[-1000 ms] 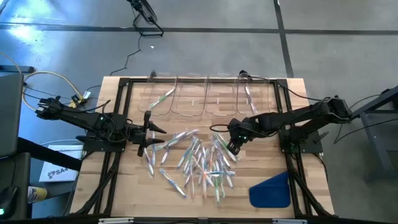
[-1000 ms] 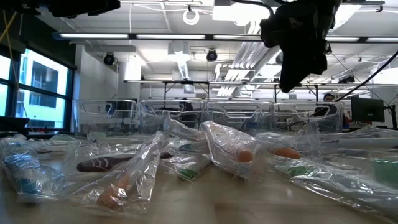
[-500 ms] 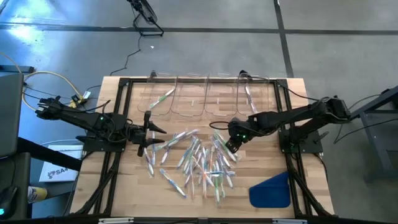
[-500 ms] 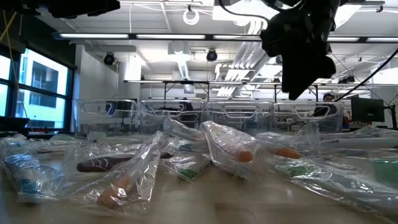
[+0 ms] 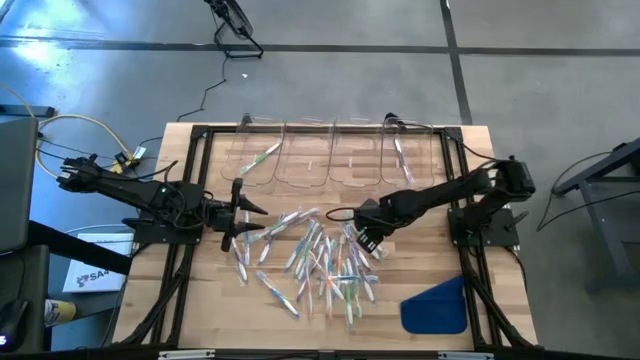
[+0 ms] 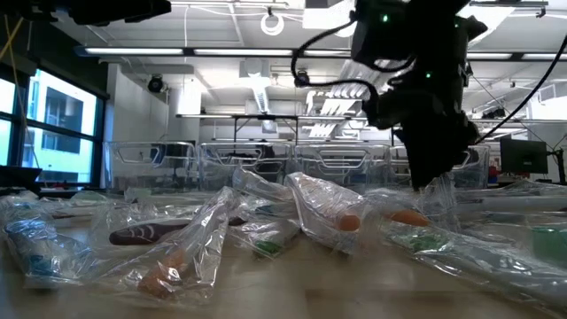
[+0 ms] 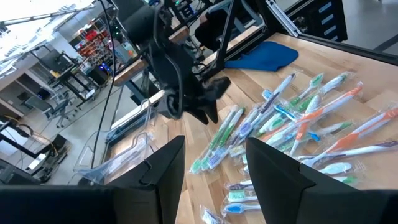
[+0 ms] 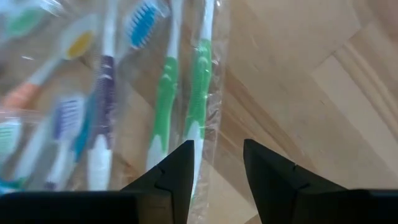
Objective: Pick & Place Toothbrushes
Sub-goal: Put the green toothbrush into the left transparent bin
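While right gripper (image 5: 366,237) hovers low over toothbrushes (image 5: 320,262) heaped mid-desk (image 5: 215,300) — jaws parted, empty — best centre on green-handled wrapped one (image 8: 200,87), descend straight, close across handle. Left gripper (image 5: 236,213) open, empty — idle beside pile.

Box on floor (image 5: 90,277), left of table: dark letters on white, partly readable, "SA…"
Elsewhere: no readable text, labels or numbers.
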### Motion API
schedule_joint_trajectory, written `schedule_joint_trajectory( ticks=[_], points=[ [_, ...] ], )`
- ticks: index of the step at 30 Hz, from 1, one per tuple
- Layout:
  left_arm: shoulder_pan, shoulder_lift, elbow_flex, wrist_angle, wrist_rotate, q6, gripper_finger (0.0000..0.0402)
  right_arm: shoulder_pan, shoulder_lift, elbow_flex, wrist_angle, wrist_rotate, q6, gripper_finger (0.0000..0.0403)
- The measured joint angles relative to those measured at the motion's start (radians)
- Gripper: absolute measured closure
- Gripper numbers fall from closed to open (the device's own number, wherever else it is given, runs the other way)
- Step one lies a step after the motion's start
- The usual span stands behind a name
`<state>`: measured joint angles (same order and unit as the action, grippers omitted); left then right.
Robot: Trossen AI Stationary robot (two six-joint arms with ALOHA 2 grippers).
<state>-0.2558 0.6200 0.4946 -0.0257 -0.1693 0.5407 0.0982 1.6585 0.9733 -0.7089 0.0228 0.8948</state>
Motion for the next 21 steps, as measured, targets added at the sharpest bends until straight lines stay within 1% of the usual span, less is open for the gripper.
schedule_joint_trajectory(
  ticks=[6,11,17,21],
  points=[
    [0.000,0.000,0.000,0.000,0.000,0.000,0.0236,0.013,0.049,0.000,0.013,-0.030,0.027,0.0270],
    [0.000,0.000,0.000,0.000,0.000,0.001,0.0236,0.035,0.050,0.000,0.026,-0.036,0.049,0.0270],
    [0.000,0.000,0.000,0.000,0.000,0.001,0.0236,0.047,0.045,0.000,0.058,-0.105,0.070,0.0278],
    [0.000,0.000,0.000,0.000,0.000,0.001,0.0236,0.047,0.045,0.000,0.073,-0.099,0.074,0.0284]
  ],
)
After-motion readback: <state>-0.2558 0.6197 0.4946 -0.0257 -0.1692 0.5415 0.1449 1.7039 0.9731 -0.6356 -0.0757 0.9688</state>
